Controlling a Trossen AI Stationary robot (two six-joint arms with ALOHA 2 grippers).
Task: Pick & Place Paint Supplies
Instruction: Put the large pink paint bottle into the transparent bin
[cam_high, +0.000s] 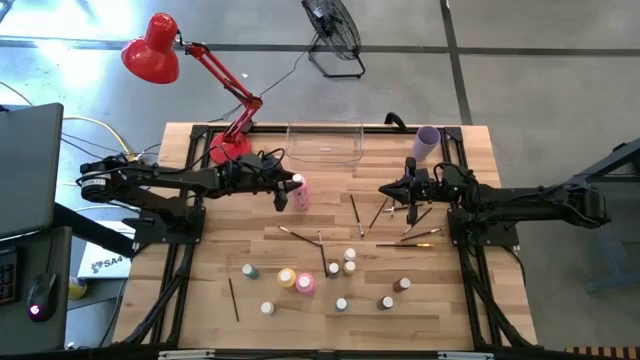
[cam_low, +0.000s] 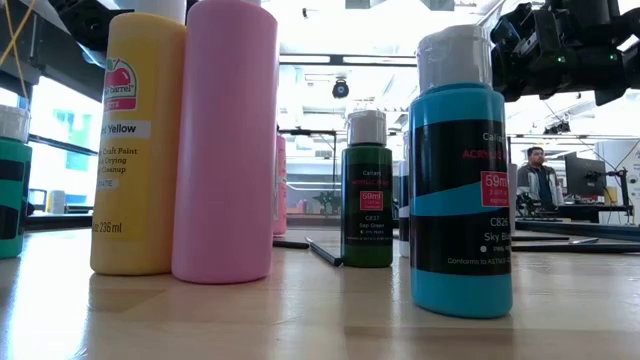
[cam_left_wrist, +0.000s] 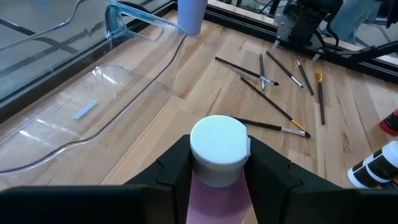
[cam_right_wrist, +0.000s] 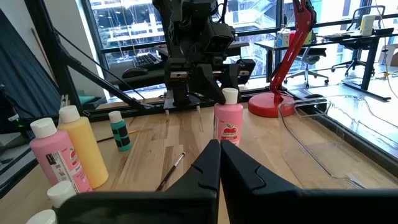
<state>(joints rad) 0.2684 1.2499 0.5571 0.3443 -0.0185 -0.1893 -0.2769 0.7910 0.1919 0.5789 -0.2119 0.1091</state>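
Wooden surface (cam_high: 200, 300), viewed from above, with two dark arms. Left tool (cam_high: 287, 192): positioned at centre-left, just in front of the clear plastic bin (cam_high: 325, 141); its fingers (cam_left_wrist: 171, 171) sit on either side of a tall pink paint bottle (cam_high: 300, 192) with a white cap, closed around the bottle just under the cap; bottle upright on the surface. Right tool (cam_high: 386, 190): right of centre, fingers pressed together, holding nothing, above the scattered paintbrushes (cam_high: 390, 215). Paintbrushes: several thin ones, lying crossed and fanned between the two tools and toward the right; one more lies apart at the near left (cam_high: 234, 299). Near half of the surface: a yellow-orange bottle (cam_high: 287, 277) and a second pink bottle (cam_high: 305, 285) standing touching or just beside each other; tiny white-capped bottles (cam_high: 349, 262) spread around them, well apart from the bin. Lilac cup (cam_high: 426, 142): far right, beside the bin. Red desk lamp (cam_high: 152, 48): far left, base on the surface.
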